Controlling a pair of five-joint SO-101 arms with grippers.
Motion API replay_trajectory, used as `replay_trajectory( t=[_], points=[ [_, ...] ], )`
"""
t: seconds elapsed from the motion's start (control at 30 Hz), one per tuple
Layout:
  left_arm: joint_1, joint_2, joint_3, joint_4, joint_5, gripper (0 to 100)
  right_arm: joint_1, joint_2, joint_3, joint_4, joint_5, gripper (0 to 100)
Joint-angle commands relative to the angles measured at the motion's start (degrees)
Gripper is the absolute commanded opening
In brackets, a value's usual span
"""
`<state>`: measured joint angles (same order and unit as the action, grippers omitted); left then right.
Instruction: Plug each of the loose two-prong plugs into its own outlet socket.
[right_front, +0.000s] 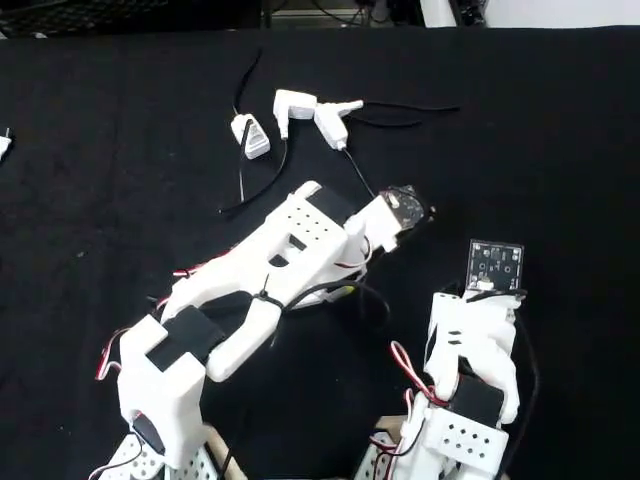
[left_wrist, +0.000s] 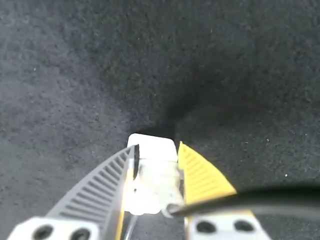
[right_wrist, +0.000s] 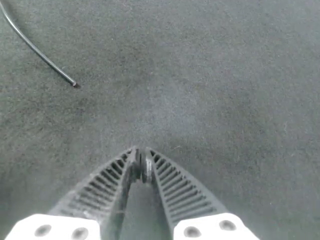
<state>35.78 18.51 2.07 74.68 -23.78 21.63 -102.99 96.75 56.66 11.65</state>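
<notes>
Left claw: the left claw (left_wrist: 156, 148) is clamped on a white plug (left_wrist: 152, 175), one grey and one yellow finger against its sides, low over the worktop (left_wrist: 75, 75).
Right claw: the right claw (right_wrist: 141, 161) has its tips pressed together on nothing and hangs over bare cloth near a loose cord end (right_wrist: 72, 83).
Held plug: its prongs are hidden, so its heading cannot be told. A black cord (left_wrist: 250, 199) crosses in front of the yellow finger.
Other pieces: at the far side of the worktop a lone white piece (right_front: 250, 135) lies just beside a joined white pair (right_front: 315, 112). Which one is a free socket cannot be told.
Risk, slip: the hold is on smooth side faces, so a push into a socket could twist the plug in the claw.
Risk, cord: the cord may snag on the arm and pull the plug off line.
Risk, socket: the pieces lie loose on cloth. With nothing bracing them, they would likely slide away.
</notes>
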Motion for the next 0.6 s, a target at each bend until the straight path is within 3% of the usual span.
replay_trajectory(
  t=[0.0, 0.57],
  points=[
    [-1.0, 0.5, 1.9, -1.8, 0.4, 3, 0.7, -1.7, -0.1, 0.2, 0.4, 1.5],
    [-6.1, 0.5, 5.8, -4.1, 0.3, 3, 0.6, -1.5, -0.1, 0.3, 2.4, 1.5]
  ],
)
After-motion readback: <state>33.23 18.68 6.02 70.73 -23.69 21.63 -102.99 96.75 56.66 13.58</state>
